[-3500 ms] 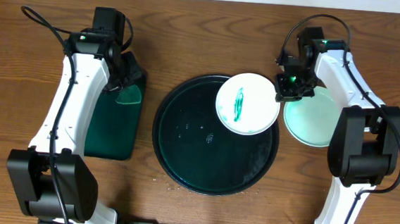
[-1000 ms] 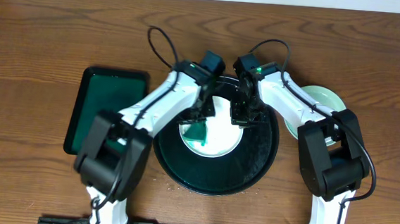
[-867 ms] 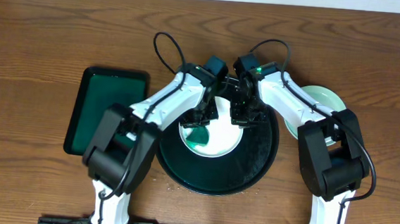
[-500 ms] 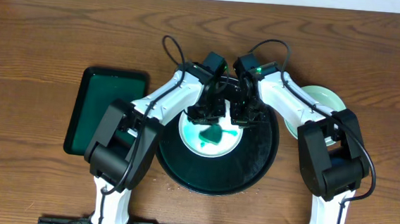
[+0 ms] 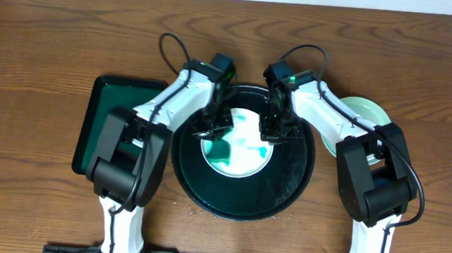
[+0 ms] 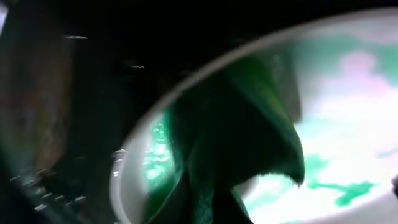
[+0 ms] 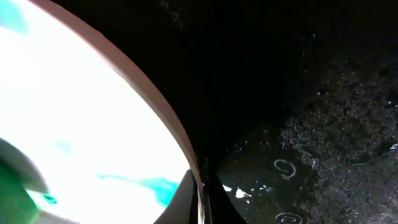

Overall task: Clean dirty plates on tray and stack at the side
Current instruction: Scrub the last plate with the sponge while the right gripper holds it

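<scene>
2 plates, 1 black tray, 1 green tray, 1 cloth

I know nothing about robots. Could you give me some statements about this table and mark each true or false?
1. A small round white plate lies on the large round black tray. True.
2. That plate is spotless. False: green smears show on it.
3. The left gripper holds a green cloth on the plate. True.
4. A rectangular tray lies to the right of the black tray. False: the rectangular dark green tray lies to its left.
</scene>
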Tool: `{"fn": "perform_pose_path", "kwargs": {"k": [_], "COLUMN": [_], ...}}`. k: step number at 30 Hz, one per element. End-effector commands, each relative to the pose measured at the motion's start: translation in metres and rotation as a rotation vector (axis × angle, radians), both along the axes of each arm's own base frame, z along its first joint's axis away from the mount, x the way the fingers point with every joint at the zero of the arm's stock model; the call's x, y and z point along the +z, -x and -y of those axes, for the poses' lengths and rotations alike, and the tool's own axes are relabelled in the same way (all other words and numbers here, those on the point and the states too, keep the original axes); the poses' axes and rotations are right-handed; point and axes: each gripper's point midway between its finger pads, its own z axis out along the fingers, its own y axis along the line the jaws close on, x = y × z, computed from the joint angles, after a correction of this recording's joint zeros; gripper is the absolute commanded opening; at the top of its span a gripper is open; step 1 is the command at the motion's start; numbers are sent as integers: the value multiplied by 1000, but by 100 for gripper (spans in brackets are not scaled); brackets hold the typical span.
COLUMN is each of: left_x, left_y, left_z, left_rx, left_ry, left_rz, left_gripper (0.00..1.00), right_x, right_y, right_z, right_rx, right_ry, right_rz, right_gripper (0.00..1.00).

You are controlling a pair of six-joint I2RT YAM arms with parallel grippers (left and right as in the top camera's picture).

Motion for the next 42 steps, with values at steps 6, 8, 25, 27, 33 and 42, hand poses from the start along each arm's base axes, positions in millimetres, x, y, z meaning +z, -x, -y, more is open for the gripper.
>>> {"fn": "perform_pose_path", "kwargs": {"k": [6,8,25,27,33,42], "left_x": [-24,-24,-7,-4,-14,-26], "left_y": [23,34,24,18,-12,-1], "left_z": [-6,9,94,90,46,-23], "left_rx": [-2,-36,-229,-210,-53,155], "left_ry": [-201,-155,353,383,254,-191], "left_rz": [14,-14,27,28,67,59], "left_gripper": [7,7,7,7,7,7], "right_x": [-16,-16,-15,-15,-16,-17], "right_y": [8,8,8,8,10,10], "right_z": [-3,-3,-8,-8,-7,-7], "right_rx": [39,39,52,52,54,60], "right_ry": [3,3,-21,-23,-21,-24], "right_rz": [-36,-37,-34,-36,-40,-37], "right_gripper": [1,1,1,1,1,1]}}
